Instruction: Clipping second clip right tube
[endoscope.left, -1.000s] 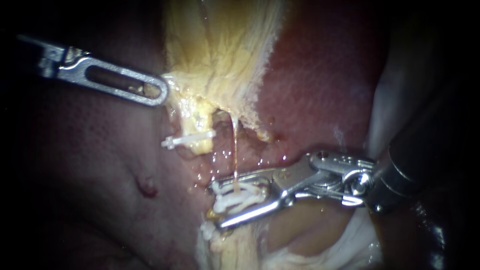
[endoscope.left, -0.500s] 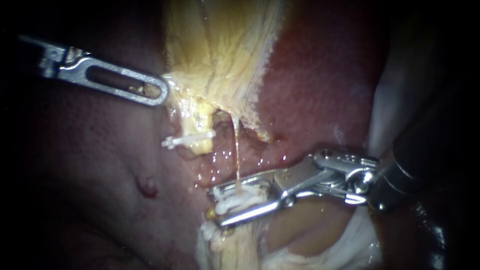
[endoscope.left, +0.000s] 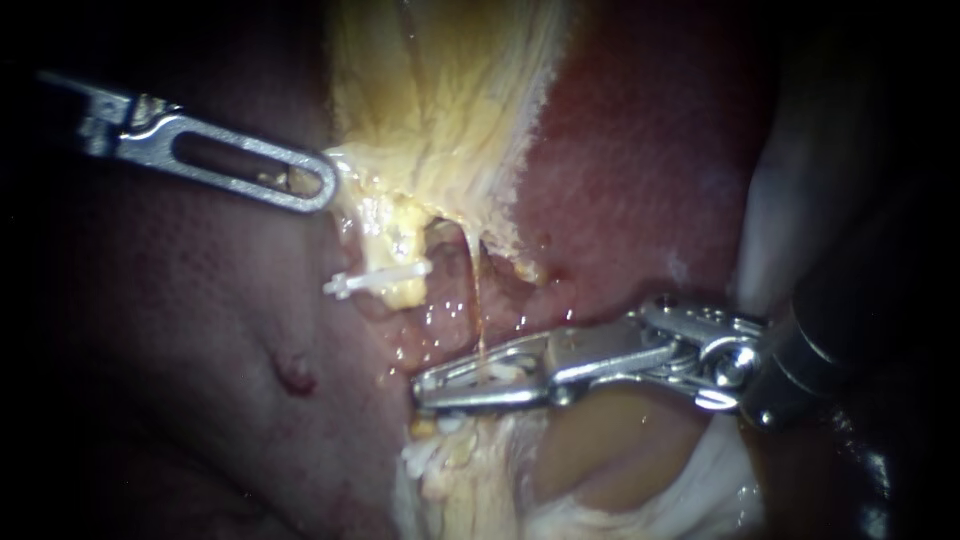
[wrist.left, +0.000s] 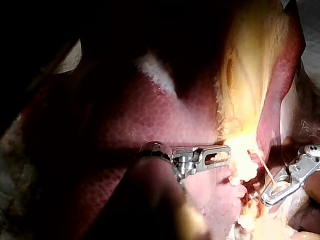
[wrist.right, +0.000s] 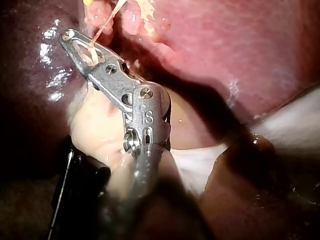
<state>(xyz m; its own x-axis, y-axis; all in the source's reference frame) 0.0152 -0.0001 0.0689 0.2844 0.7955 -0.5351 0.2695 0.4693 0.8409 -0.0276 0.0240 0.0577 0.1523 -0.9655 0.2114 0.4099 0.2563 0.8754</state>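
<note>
While the left instrument (endoscope.left: 318, 188), its pincer clamped on yellow tissue (endoscope.left: 420, 120), pulled sideways so that the thin right tube (endoscope.left: 478, 300) stood exposed, the right instrument (endoscope.left: 422, 388) crossed that tube. Its pincer, wider half a second before with the white clip (endoscope.left: 497, 374) plainly showing, had squeezed down onto the clip around the tube.
</note>
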